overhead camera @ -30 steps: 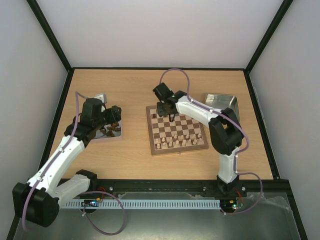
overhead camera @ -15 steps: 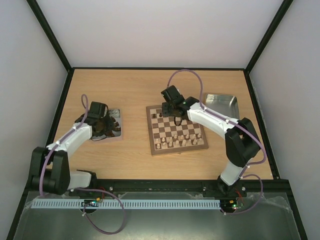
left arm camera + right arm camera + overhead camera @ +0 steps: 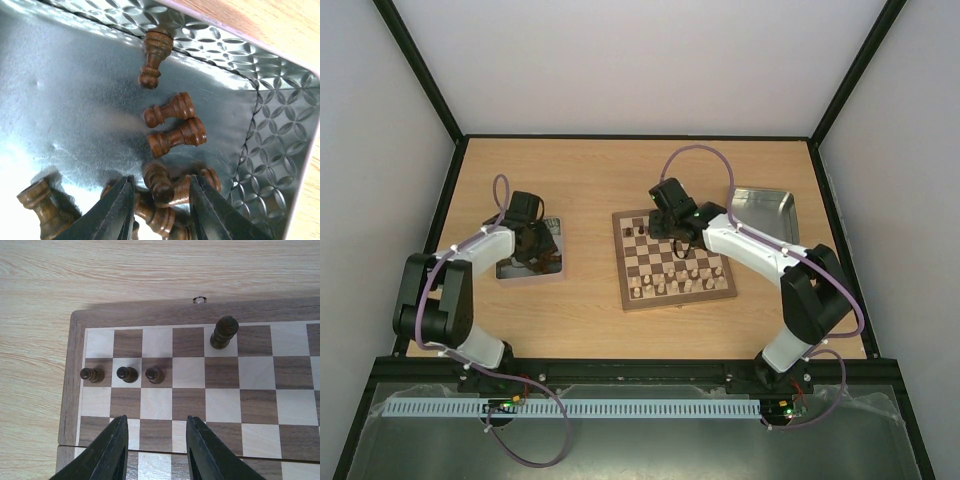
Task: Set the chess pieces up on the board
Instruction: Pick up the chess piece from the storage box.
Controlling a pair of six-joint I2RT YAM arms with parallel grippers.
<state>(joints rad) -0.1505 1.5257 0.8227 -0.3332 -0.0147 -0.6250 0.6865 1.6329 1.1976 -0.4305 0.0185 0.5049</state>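
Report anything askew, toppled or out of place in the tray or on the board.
In the tray, the dark pieces lie on their sides, several piled together. On the board, three pawns and a taller piece stand upright in their squares. No damage visible.

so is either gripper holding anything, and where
Nothing held. Left gripper straddles a dark pawn lying in the tray, not gripping it; right gripper is empty.
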